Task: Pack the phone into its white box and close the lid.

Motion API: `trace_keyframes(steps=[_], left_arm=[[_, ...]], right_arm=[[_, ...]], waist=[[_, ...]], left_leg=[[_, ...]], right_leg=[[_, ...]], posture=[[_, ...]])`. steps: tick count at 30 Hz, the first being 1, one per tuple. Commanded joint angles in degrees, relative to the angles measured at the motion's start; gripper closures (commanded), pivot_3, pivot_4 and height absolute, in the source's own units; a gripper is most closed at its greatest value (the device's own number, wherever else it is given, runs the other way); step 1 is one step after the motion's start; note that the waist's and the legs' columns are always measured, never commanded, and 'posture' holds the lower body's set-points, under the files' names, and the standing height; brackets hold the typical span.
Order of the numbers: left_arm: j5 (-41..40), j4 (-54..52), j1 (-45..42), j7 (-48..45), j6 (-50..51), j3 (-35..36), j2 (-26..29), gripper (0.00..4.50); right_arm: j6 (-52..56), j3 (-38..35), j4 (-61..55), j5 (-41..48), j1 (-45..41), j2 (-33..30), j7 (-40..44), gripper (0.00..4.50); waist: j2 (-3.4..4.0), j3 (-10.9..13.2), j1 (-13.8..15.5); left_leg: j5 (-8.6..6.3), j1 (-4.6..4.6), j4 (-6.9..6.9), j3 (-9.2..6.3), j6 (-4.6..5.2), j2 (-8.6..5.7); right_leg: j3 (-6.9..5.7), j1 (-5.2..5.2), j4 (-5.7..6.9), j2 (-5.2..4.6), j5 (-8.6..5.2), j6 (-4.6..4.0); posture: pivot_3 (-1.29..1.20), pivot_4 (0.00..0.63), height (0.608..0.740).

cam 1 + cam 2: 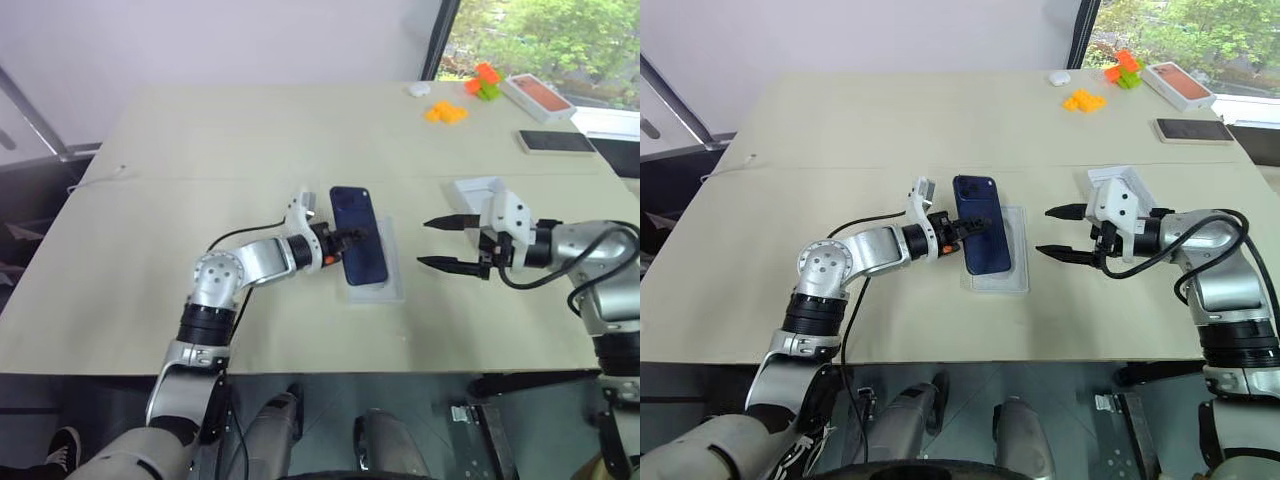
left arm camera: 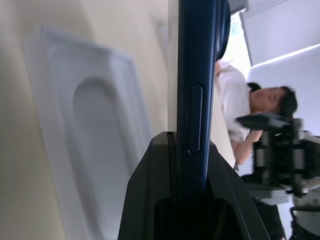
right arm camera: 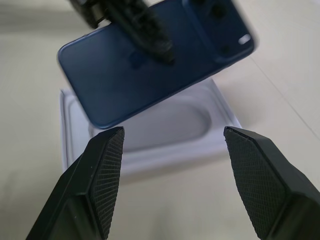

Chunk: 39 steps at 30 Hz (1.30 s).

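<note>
The phone [image 1: 981,223] is clamped by its long edge in the left claw [image 1: 962,228] and carried above the white box [image 1: 1018,262], which lies on the worktop [image 1: 840,130]. The right claw [image 1: 1059,232] is spread wide and empty. The phone should be levelled, squared with the box rim and lowered flat before release.
</note>
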Motion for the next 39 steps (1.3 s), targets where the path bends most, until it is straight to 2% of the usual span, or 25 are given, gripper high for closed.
trace_keyframes(steps=[1, 2, 4, 15, 21, 23, 24, 30, 39], left_arm=[[1.4, 0.4, -2.6, -2.7, 1.4, 1.4, -1.5, 4.5], [2.5, 1.2, -3.0, -3.0, 1.5, 1.4, -1.9, 4.5], [4.4, 3.2, -3.7, -3.6, 1.9, 1.8, -2.7, 4.5], [10.6, 11.5, -7.2, -4.8, 5.1, 6.4, -5.7, 4.5], [15.4, 13.3, -9.2, -9.0, 6.2, 6.0, -5.7, 4.5], [16.5, 14.3, -9.7, -9.3, 6.8, 6.4, -6.2, 3.47], [16.3, 15.1, -9.8, -8.9, 7.6, 7.5, -6.7, 3.19], [18.8, 14.6, -9.4, -9.2, 9.2, 9.3, -7.9, 0.17], [22.4, 9.1, -9.4, -11.5, 11.9, 8.7, -6.5, 0.07]], right_arm=[[4.3, -1.9, -2.6, 2.5, -0.1, -1.5, -0.1, 0.33], [4.5, -2.0, -2.8, 2.5, 0.0, -1.6, -0.3, 0.06], [1.0, -2.1, -2.8, 0.0, 0.4, -1.2, -2.4, 0.06], [1.2, -0.8, -3.5, -0.3, 0.1, -0.4, -4.4, 0.06], [0.7, -0.1, -3.5, -1.1, -0.1, -0.4, -4.8, 0.06], [0.3, 0.0, -3.1, -1.5, -0.4, -0.3, -5.0, 0.0], [0.1, 0.1, -3.0, -1.6, -0.5, -0.2, -5.2, 0.0], [0.1, 0.3, -3.2, -1.8, -0.7, -0.2, -5.1, 0.0], [-0.7, 1.5, -1.6, -2.6, -2.1, 0.5, -5.3, 0.0]], waist=[[0.01, 0.0, -0.1], [0.01, 0.0, 0.0], [0.01, 0.0, 0.1], [0.01, 0.0, 0.1], [0.01, 0.0, 0.0], [0.01, 0.0, 0.1], [0.01, 0.0, 0.0], [0.02, 0.0, -0.1], [0.03, 0.0, -0.2]], left_leg=[[-0.01, 0.0, 0.06, 0.0, 0.01, 0.0], [-0.03, 0.0, 0.1, 0.0, 0.03, 0.0], [-0.06, 0.01, 0.09, -0.01, 0.07, 0.0], [-0.19, 0.04, 0.12, -0.03, 0.24, -0.06], [-0.2, 0.05, 0.11, -0.02, 0.23, -0.06], [-0.2, 0.05, 0.12, -0.03, 0.23, -0.06], [-0.2, 0.06, 0.12, -0.03, 0.23, -0.06], [-0.2, 0.13, 0.1, -0.03, 0.22, -0.06], [-0.22, 0.21, 0.09, -0.02, 0.19, -0.03]], right_leg=[[0.0, 0.01, 0.03, 0.0, 0.0, 0.0], [0.01, 0.02, 0.05, 0.0, 0.0, 0.0], [0.0, 0.1, 0.06, 0.0, 0.0, -0.01], [-0.02, 0.33, -0.05, -0.03, -0.01, 0.02], [-0.03, 0.33, -0.05, -0.02, 0.03, 0.09], [-0.03, 0.34, -0.05, -0.02, 0.03, 0.11], [-0.03, 0.34, -0.05, -0.02, 0.03, 0.11], [-0.04, 0.41, -0.05, -0.02, 0.03, 0.14], [-0.02, 0.45, -0.05, 0.01, 0.03, 0.15]], posture=[[0.0, 0.15, 0.74], [0.0, 0.15, 0.74], [0.0, 0.15, 0.74], [0.0, 0.15, 0.74], [0.0, 0.15, 0.74], [0.0, 0.15, 0.74], [0.0, 0.15, 0.74], [0.0, 0.15, 0.74], [0.0, 0.15, 0.74]])
